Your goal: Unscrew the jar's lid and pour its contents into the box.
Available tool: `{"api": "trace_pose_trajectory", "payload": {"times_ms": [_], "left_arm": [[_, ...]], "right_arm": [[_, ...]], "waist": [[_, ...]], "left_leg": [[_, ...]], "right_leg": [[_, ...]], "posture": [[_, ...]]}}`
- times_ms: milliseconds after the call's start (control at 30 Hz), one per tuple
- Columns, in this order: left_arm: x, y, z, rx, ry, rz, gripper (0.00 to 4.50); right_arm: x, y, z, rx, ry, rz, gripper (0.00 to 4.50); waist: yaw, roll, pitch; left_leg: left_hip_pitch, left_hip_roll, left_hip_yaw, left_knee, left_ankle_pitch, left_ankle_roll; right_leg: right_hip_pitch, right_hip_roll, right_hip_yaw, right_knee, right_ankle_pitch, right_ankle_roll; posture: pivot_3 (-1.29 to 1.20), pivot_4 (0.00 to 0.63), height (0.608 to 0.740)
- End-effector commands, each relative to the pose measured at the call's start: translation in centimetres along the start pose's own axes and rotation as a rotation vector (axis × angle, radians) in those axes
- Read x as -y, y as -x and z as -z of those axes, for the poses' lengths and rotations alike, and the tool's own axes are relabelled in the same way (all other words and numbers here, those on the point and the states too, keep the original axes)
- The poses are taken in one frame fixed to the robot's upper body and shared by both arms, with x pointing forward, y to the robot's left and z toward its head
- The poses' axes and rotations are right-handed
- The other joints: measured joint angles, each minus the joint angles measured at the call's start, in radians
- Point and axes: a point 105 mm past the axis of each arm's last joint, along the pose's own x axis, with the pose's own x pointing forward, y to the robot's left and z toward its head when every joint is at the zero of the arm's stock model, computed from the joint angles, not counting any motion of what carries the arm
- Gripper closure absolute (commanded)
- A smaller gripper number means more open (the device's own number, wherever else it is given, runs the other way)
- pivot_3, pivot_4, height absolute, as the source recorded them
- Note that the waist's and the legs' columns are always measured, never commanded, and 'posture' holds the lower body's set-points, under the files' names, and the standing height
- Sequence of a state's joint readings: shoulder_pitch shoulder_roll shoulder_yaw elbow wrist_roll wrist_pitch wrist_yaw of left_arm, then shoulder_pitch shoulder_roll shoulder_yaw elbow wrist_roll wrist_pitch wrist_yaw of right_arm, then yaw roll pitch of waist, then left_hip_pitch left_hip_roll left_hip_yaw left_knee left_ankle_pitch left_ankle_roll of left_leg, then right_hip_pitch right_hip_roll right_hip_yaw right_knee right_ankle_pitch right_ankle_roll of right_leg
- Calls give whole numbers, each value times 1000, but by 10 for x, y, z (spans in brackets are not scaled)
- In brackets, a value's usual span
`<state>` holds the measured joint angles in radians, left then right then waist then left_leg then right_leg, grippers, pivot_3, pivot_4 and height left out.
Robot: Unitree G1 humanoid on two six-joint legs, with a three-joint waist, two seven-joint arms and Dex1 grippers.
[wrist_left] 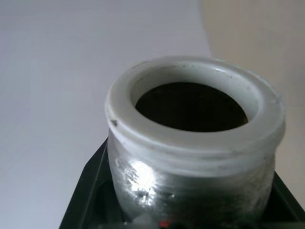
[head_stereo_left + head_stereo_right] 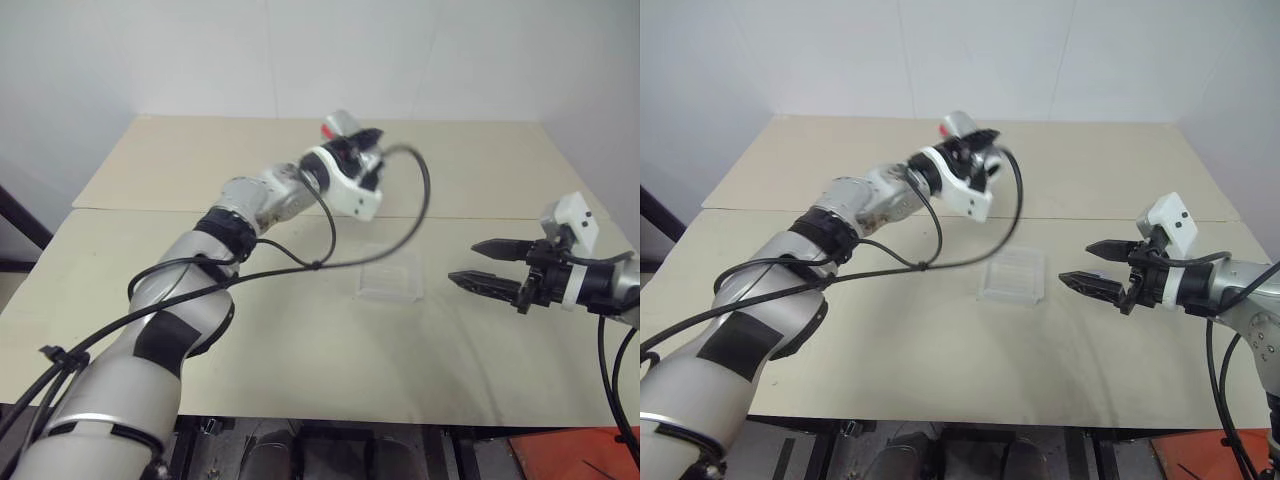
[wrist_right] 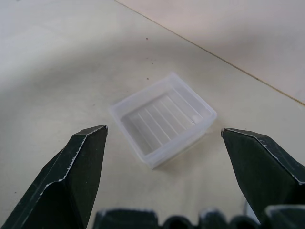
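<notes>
Although the jar (image 1: 190,157) was already uncapped, its white-rimmed mouth bare and its dark inside showing in the left wrist view, nothing had yet reached the box (image 2: 390,277). The left gripper (image 2: 352,150) was clamped shut on the jar, carrying it raised above the far half of the table (image 2: 300,360), beyond the box rather than over it. Whether any of the contents were there could not be told; the opening showed only darkness, and no separate pieces could be made out. The box sat near the middle of the table, and in the right wrist view it looked empty, its ribbed floor bare. What was likely the lid lay on the table by the right claw, partly hidden by its fingers. So the unscrewing appeared finished, while the pouring was judged to be still ahead: the jar needed bringing over the box and tipping mouth-down. The right gripper (image 2: 485,265) hung just to the right of the box, apart from it, its two fingers spread wide and holding nothing. A black cable (image 2: 330,262) looping from the left arm drooped close to the box's far edge and seemed the one thing likely to get in the way.
</notes>
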<state>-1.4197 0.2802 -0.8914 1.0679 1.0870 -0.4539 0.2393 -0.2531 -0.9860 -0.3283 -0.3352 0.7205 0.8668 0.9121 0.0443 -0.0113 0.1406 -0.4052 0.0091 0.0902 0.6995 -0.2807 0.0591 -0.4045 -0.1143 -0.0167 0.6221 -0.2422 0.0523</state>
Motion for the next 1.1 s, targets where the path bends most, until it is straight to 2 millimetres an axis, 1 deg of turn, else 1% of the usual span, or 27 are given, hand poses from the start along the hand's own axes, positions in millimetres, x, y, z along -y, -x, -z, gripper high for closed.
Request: {"api": "trace_pose_trajectory", "payload": {"times_ms": [33,100,200,267,533,633,700,767,800,833,933,967,1000,1033,1100], "left_arm": [[10,-13,-25,81,-285,53,2446],[10,-21,-42,122,-414,35,2446],[10,-30,-73,186,-536,18,2446],[10,-33,-81,190,-586,-6,2446],[13,-30,-69,147,-595,11,2446],[11,-30,-69,144,-575,5,2446],[4,-31,-66,128,-532,-17,2446],[-5,-32,-61,107,-485,-49,2446],[-10,-31,-55,90,-415,-63,2446],[-15,-29,-47,64,-353,-81,2446],[-27,-16,-12,-40,-98,-138,2446],[-30,-13,-6,-58,-51,-158,2446],[-27,-8,7,-98,47,-138,2446],[-26,-4,16,-127,103,-135,2446],[-18,10,42,-236,403,-144,2446]], "right_arm": [[-3,4,-10,30,48,12,52],[-3,4,-9,30,42,18,52],[-4,5,-10,35,39,30,52],[-6,7,-13,41,41,33,52],[-8,9,-14,60,38,48,52],[-7,8,-15,62,37,50,52],[-6,7,-16,63,41,49,52],[-4,6,-16,62,46,47,52],[-4,6,-17,62,47,46,52],[-4,5,-18,63,49,44,52],[-4,5,-19,65,52,40,52],[-4,5,-19,65,52,39,52],[-4,5,-19,65,51,38,52],[-4,5,-19,64,51,38,52],[-5,5,-18,67,43,34,52]], "waist": [[-2,0,0],[-4,-1,0],[-4,-1,0],[-4,-1,0],[-7,-1,1],[-4,-1,1],[-2,-1,1],[-2,-1,1],[-3,-1,1],[-4,-1,1],[-9,-1,0],[-12,-1,0],[-14,-1,0],[-15,-1,0],[-17,0,0]], "left_leg": [[-1,0,0,0,0,0],[-2,0,0,0,0,0],[-2,1,0,0,0,0],[-2,1,0,-1,0,0],[-1,3,1,0,0,1],[-1,3,1,0,0,1],[-2,3,0,0,0,1],[-2,3,0,0,0,1],[-2,3,1,0,0,1],[-2,3,1,0,0,1],[-2,4,1,0,0,1],[-2,4,1,0,0,1],[-1,5,2,0,0,1],[-1,4,2,0,0,1],[-1,4,2,0,0,1]], "right_leg": [[-1,0,0,0,0,0],[-2,0,0,0,0,0],[-3,0,0,0,0,0],[-3,0,0,0,0,0],[-3,0,2,1,0,0],[-3,0,2,1,0,0],[-3,0,1,1,0,0],[-3,0,1,1,0,0],[-3,0,1,1,0,0],[-3,0,1,1,0,0],[-4,0,2,2,0,0],[-4,0,3,2,0,0],[-4,0,3,2,0,0],[-4,0,3,2,0,0],[-4,0,2,2,0,0]], "posture": [[0,150,740],[0,150,740],[0,150,740],[0,150,740],[0,150,740],[0,150,740],[0,150,740],[0,150,740],[0,150,740],[0,150,740],[0,150,740],[0,150,740],[0,150,740],[0,150,740],[0,150,740]]}}
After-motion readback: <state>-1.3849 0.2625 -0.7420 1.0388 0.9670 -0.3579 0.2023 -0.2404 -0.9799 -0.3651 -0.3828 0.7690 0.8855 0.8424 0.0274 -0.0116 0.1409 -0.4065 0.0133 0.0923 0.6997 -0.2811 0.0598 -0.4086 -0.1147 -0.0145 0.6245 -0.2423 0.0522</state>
